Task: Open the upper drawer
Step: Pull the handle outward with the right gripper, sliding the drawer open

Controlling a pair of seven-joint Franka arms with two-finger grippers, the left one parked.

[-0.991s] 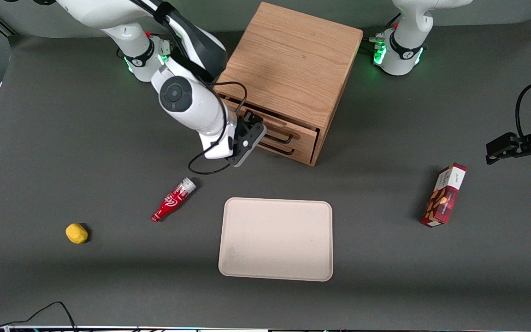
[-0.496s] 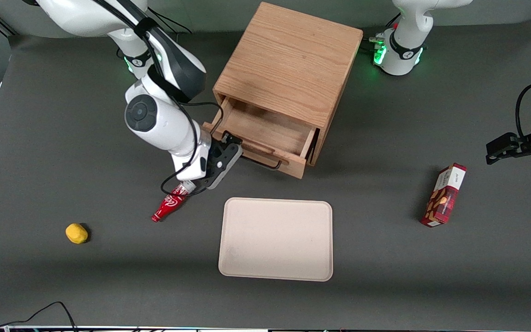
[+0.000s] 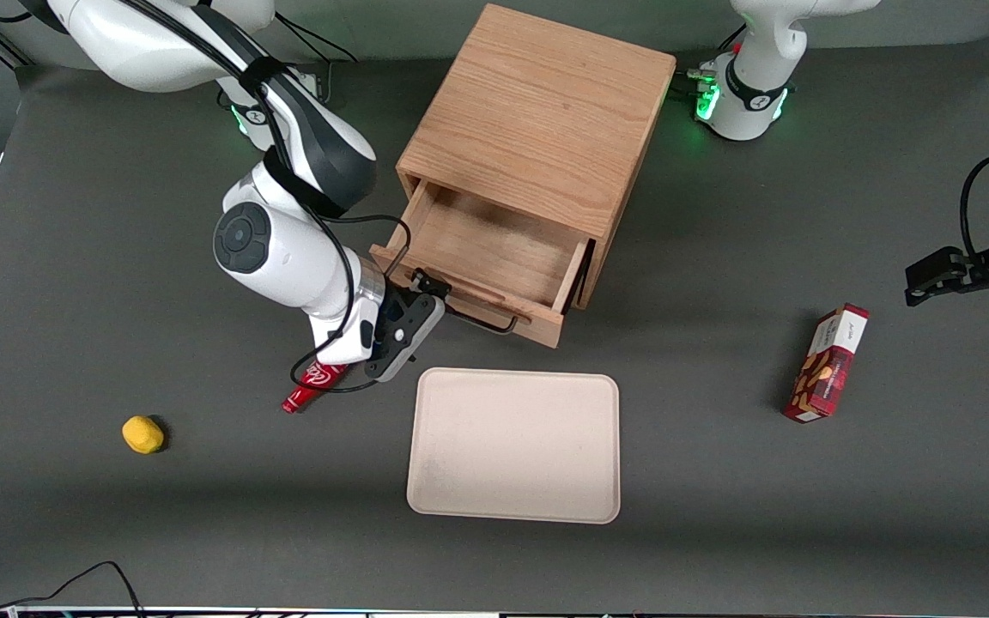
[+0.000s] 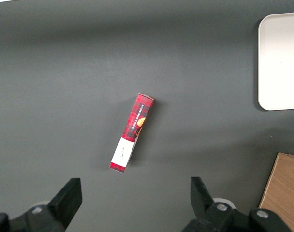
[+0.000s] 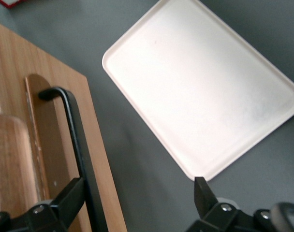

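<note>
Gripper (image 3: pixel 422 296) sits at the handle (image 3: pixel 479 319) with fingers spread, one either side of the bar. Upper drawer (image 3: pixel 494 257) stands pulled partly out of the cabinet (image 3: pixel 546 112); opening is not done, so pulling further comes next.

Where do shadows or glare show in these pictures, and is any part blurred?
Front view: the cabinet casts a soft shadow on the table; the upper drawer interior is evenly lit. Right wrist view: the tray looks washed out, the tool at the handle slightly soft.

Red snack box (image 4: pixel 132 133) flat on dark table (image 4: pixel 65 72), cream tray (image 4: pixel 280 63) well apart
</note>
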